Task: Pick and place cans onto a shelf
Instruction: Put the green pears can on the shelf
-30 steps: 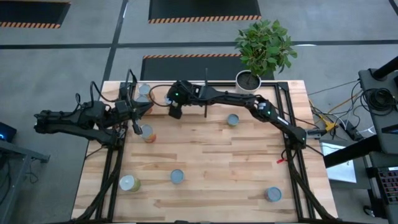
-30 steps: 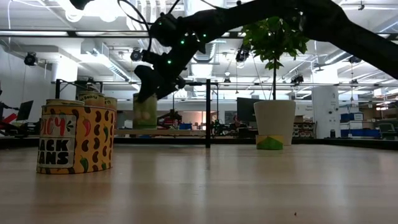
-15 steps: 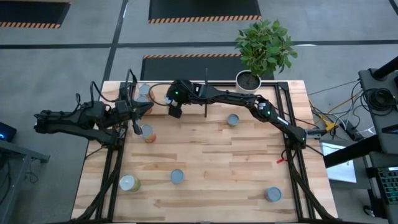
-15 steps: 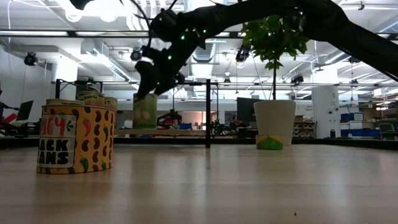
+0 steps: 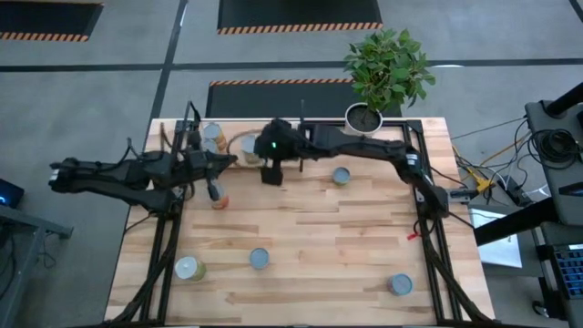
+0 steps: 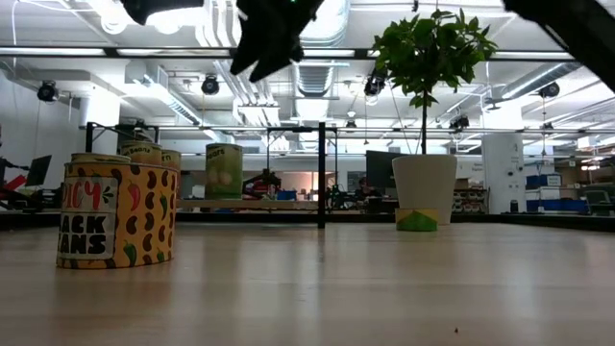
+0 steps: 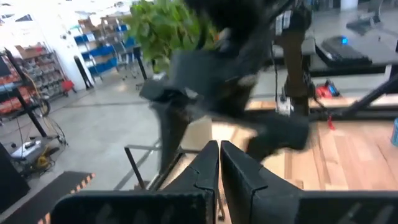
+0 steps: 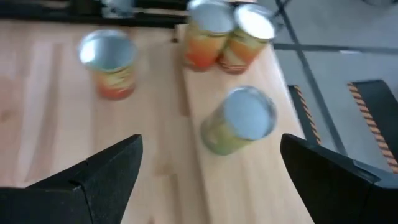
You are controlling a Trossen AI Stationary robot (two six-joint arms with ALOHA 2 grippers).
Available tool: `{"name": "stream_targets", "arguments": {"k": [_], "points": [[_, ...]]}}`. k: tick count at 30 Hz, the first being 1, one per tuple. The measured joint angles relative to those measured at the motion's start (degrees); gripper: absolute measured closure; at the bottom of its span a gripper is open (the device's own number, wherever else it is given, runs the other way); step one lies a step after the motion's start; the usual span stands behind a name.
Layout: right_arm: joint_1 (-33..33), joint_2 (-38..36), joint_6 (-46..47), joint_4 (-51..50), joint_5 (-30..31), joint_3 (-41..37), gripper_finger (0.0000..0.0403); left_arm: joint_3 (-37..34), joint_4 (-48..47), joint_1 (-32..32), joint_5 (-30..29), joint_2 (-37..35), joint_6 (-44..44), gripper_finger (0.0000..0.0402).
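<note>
Pale butcher-block tabletop [image 5: 319, 237] carries the shelf [image 5: 239, 143] at its far left corner, a light-wood panel on which three cans stand upright. Right gripper [image 5: 271, 173] hangs just beside that panel, jaws spread wide and empty; the green-labelled can [image 8: 239, 127] it faces stands apart from the fingers, axis vertical. Nearest loose can [image 5: 341, 175], smooth metal with a silvery round top, stands near this gripper on its own side. Left gripper [image 5: 214, 191] has its jaws pressed together above the orange-labelled can [image 5: 219, 201].
</note>
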Motion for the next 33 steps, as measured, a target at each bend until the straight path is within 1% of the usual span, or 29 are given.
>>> {"name": "stream_targets", "arguments": {"k": [3,6,13,17,20,22,25,27,29,31,33], "points": [[3.6,-3.4,-0.9,2.6,3.4,-5.8,0.0035,2.6,-4.5,0.0,0.0,3.1,-2.8,0.0402],[6.9,-8.3,-1.2,7.5,6.7,-14.9,0.0035,4.8,-9.4,0.0,0.0,6.2,-5.6,0.0402],[11.5,-22.9,-1.7,26.8,7.2,-41.4,0.0035,5.6,-12.3,0.0,0.0,11.1,-8.8,0.0402],[12.0,-31.4,-3.0,37.8,7.2,-54.7,0.0035,5.6,-12.9,0.2,0.0,13.0,-11.4,0.0402],[12.0,-37.2,-6.6,46.3,7.3,-63.3,0.0035,5.6,-13.1,1.1,0.0,14.2,-12.8,0.0402],[12.3,-40.6,-9.7,53.5,7.3,-68.8,0.0036,5.7,-13.4,2.7,0.0,15.1,-13.8,0.0402],[13.0,-45.1,-14.0,63.7,7.1,-76.0,0.0036,8.0,-18.9,6.2,0.1,17.2,-15.1,0.0402],[13.1,-47.7,-15.7,68.0,7.0,-79.6,0.0036,10.7,-24.3,9.5,0.1,19.3,-16.7,0.0402],[13.0,-49.9,-16.0,69.8,6.9,-82.2,0.0036,13.8,-28.9,12.9,0.5,21.9,-17.3,0.0402],[13.0,-51.8,-16.0,71.0,6.9,-84.1,0.0036,16.8,-32.5,16.4,3.6,24.8,-16.4,0.0402],[13.0,-53.3,-15.4,71.0,6.9,-85.3,0.0036,19.5,-34.6,20.1,8.9,27.9,-14.3,0.0402]]}}
